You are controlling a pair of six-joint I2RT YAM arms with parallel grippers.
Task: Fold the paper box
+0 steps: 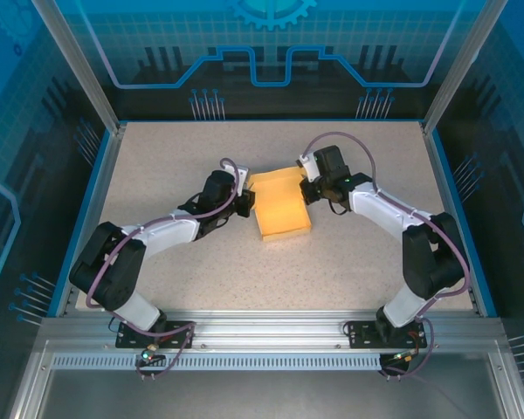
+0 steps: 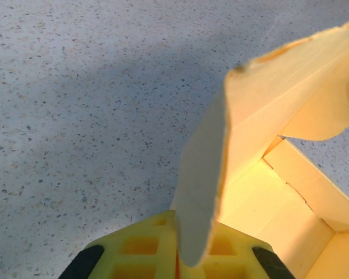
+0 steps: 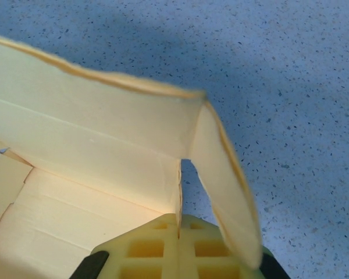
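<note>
A: 2 grippers on 1 piece of card, then? Whereabouts?
B: Near the middle of the speckled table (image 1: 157,166) from above, a touch toward 12 o'clock: the paper box (image 1: 284,214), pale yellow, floor flat on the tabletop, walls partly raised
A: Left gripper (image 1: 244,202)?
B: At the box's 9 o'clock side; clamped shut, yellow pads (image 2: 139,253) pinching an upright flap, seen edge-on from the wrist and rising toward 12 o'clock
A: Anything beyond that flap?
B: Box interior toward 4 o'clock, low walls folded up round a flat floor; a taller panel leaning across toward 2 o'clock
A: Right gripper (image 1: 307,188)?
B: At the box's 2 o'clock corner; closed just as tight, its pads (image 3: 142,250) pressed together on the card at a corner crease; 1 long wall stretching off toward 10 o'clock, 1 short flap drooping toward 4 o'clock, blurred at its tip
A: And the arms?
B: Left arm (image 1: 157,236) reaching in from 7 o'clock, right arm (image 1: 389,214) from 5 o'clock, both elbows out, wrists turned inward to the box
</note>
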